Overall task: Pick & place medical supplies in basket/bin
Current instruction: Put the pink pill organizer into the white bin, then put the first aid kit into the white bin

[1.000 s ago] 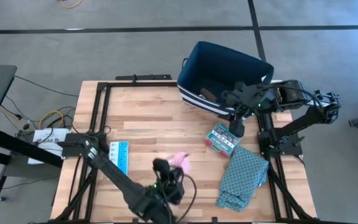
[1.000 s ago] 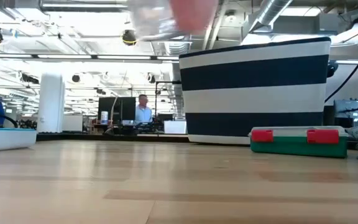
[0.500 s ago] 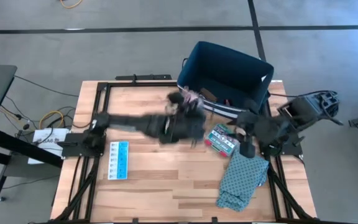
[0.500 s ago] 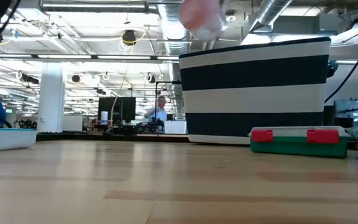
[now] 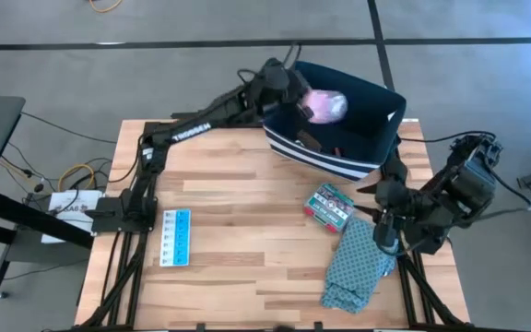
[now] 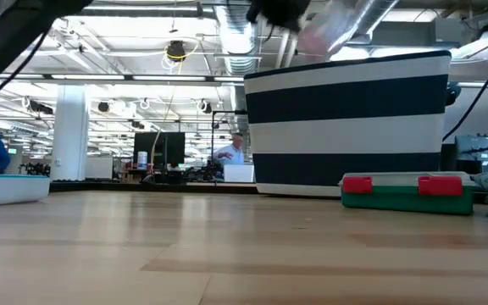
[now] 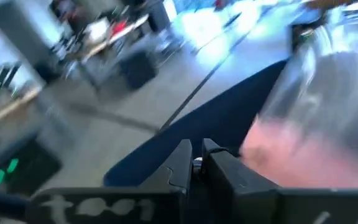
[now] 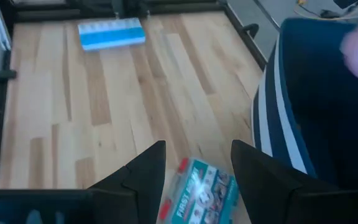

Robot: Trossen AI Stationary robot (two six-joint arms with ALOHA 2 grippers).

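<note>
Now your left end effector [image 5: 295,95] grips the clear plastic bag with pink contents over the navy bin [image 5: 376,148], ready to drop; your right end effector [image 8: 191,165] waits open above the desk [image 5: 238,184].

an open-plan lab: exposed ceiling ducts [image 6: 227,34], monitors [image 6: 161,148], a person [image 6: 234,151] at distant desks.

You can read one label for sure: white capitals reading "FIRST" on the lid of the green-red patterned box [image 8: 199,190], which lies just ahead of the right gripper [image 8: 195,163], between its spread fingers. A second line under it is too small to make out. White lettering along the left arm [image 5: 192,128] link cannot be read.
</note>
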